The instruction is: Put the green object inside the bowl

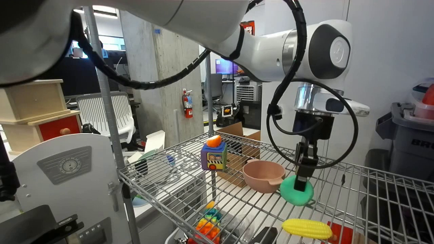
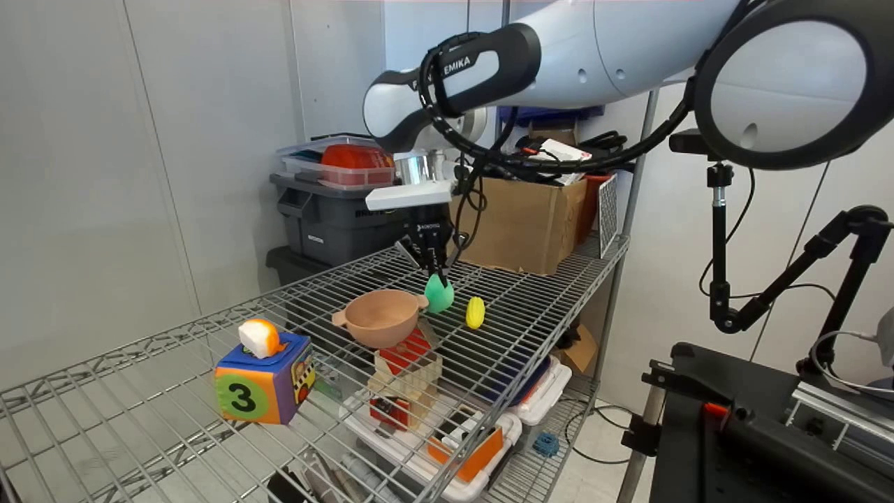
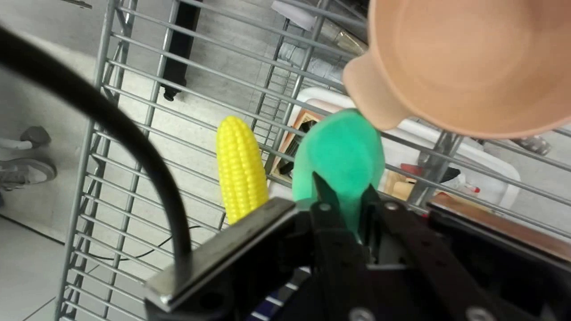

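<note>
The green object is a rounded, smooth item and also shows in an exterior view and the wrist view. My gripper points down with its fingers closed on it; the gripper also shows in an exterior view and the wrist view. The pinkish-tan bowl stands on the wire shelf right beside the green object, its handle close to it. The bowl also shows in an exterior view and, cut off, in the wrist view. I cannot tell whether the green object touches the shelf.
A yellow corn cob lies on the wire shelf near the green object; it also shows in the wrist view. A toy cube with an orange-and-white piece on top stands beyond the bowl. A cardboard box stands at the shelf's end.
</note>
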You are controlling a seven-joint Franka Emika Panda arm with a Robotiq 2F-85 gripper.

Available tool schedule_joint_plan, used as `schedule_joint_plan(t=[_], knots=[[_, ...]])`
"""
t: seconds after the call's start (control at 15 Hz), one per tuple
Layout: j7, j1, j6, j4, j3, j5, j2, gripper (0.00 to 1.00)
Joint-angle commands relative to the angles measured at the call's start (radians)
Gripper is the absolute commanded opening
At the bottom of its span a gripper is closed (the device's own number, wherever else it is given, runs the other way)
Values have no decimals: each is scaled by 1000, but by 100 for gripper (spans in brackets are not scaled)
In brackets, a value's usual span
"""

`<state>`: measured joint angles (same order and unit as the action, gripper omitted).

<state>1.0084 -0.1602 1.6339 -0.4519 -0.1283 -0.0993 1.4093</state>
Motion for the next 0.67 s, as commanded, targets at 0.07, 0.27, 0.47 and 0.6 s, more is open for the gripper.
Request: schedule_joint_plan(t=[0.07, 0.27, 0.47, 0.6], knots=[[-45, -18, -38, -16, 58, -13, -72, 4], [-56, -15, -51, -16, 71, -13, -97, 4], [-69, -9, -61, -15, 89, -21, -116, 4], [-79, 1, -55, -14, 100, -22, -121, 4]])
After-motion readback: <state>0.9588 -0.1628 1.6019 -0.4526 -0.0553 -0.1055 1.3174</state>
